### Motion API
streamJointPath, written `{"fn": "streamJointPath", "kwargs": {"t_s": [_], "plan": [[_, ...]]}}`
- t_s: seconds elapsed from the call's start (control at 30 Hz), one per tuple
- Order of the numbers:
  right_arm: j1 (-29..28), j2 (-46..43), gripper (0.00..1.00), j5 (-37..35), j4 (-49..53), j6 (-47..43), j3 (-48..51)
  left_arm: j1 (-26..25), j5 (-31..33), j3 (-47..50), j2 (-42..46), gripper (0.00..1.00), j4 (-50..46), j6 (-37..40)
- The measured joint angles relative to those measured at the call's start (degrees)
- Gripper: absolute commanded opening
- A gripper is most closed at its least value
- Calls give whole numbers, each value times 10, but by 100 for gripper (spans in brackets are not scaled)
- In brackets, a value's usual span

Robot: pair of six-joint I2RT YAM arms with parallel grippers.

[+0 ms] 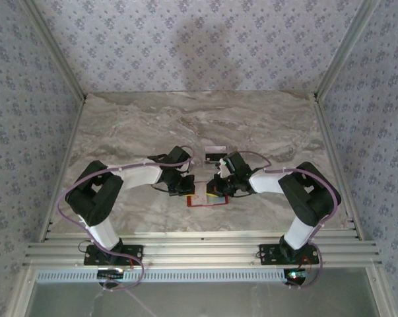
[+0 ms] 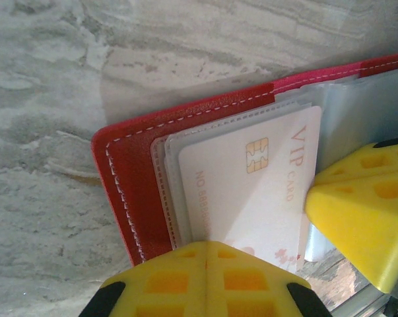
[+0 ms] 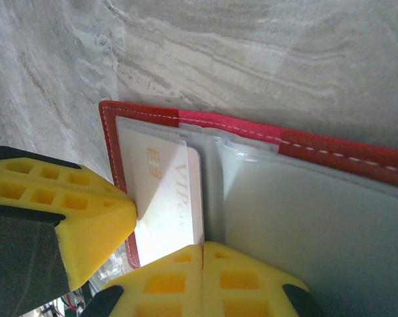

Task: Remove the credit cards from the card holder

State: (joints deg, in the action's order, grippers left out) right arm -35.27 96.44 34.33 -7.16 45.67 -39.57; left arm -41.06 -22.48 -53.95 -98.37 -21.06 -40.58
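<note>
one red card holder (image 2: 129, 191), two credit cards (image 2: 251, 198), and two yellow-tipped end effectors (image 2: 206, 247).

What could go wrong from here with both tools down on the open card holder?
1. The right tool is shut at the edge of the VIP card, beside a clear sleeve; it may catch plastic too and drag the card holder along.
2. The left tool is shut over the same card's end, so it might pin the card in place.
3. The tools sit very close; a pull could knock them together.
</note>
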Motion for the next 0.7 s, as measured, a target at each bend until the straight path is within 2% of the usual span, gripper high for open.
{"fn": "streamJointPath", "kwargs": {"t_s": [0.63,0.7], "plan": [[20,-54,0,-24,48,-17,11,-2,4,0,0,5,0,0],[20,-56,4,-19,43,-17,12,-2,4,0,0,5,0,0]]}}
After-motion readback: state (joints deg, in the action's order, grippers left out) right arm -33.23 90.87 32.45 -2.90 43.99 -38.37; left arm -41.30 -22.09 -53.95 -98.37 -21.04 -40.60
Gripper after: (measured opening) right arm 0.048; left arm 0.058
